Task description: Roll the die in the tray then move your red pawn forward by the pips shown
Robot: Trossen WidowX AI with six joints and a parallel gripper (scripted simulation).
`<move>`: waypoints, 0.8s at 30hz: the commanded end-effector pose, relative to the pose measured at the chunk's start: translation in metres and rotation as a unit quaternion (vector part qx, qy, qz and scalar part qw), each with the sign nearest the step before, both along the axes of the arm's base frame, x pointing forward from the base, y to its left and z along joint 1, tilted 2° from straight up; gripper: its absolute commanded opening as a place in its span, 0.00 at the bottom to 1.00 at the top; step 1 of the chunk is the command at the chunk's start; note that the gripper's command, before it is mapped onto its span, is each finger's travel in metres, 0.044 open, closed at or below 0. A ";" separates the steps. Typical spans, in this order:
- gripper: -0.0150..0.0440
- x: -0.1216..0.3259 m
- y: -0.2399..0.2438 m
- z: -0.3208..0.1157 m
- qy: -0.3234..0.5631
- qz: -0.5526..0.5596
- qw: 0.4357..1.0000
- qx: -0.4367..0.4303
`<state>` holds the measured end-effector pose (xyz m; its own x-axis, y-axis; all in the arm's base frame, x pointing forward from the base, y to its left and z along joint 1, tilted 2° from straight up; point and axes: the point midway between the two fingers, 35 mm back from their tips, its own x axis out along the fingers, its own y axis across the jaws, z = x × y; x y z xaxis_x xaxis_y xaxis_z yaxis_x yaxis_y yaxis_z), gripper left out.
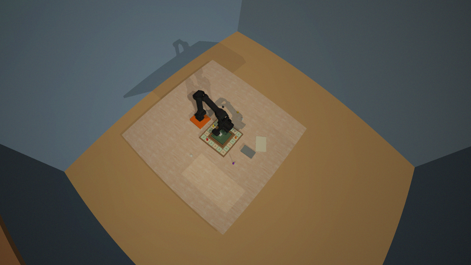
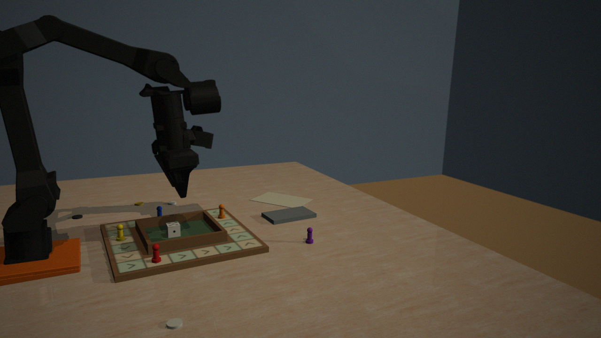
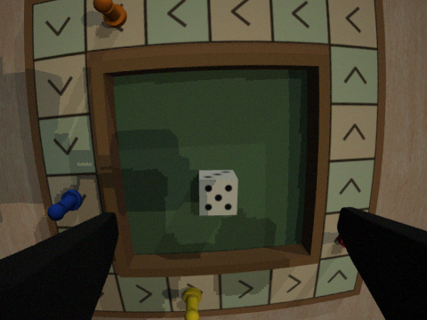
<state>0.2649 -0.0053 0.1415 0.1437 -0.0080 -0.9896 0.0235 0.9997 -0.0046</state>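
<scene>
The white die rests on the green felt inside the brown-walled tray. Its top shows five pips; one pip faces the exterior view. My gripper is open and empty, pointing down above the tray, clear of the die. The red pawn stands upright on the board, on the tan square just past the green corner square at the base end. In the wrist view my right finger hides most of it.
The yellow pawn, blue pawn and orange pawn stand on the board's squares. Off the board are a purple pawn, a grey block, a paper sheet and small discs, one a pale disc.
</scene>
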 end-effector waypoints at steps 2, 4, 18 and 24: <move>0.91 -0.003 -0.008 -0.001 -0.002 0.001 1.000 -0.002; 0.82 -0.009 -0.030 -0.007 0.007 0.003 1.000 -0.006; 0.59 -0.065 -0.115 -0.035 0.046 0.016 0.999 -0.004; 0.59 -0.064 -0.116 -0.045 0.046 0.016 0.999 -0.004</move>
<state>0.2036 -0.1212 0.1064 0.0592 -0.0208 -0.9980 -0.0034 0.9998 -0.0210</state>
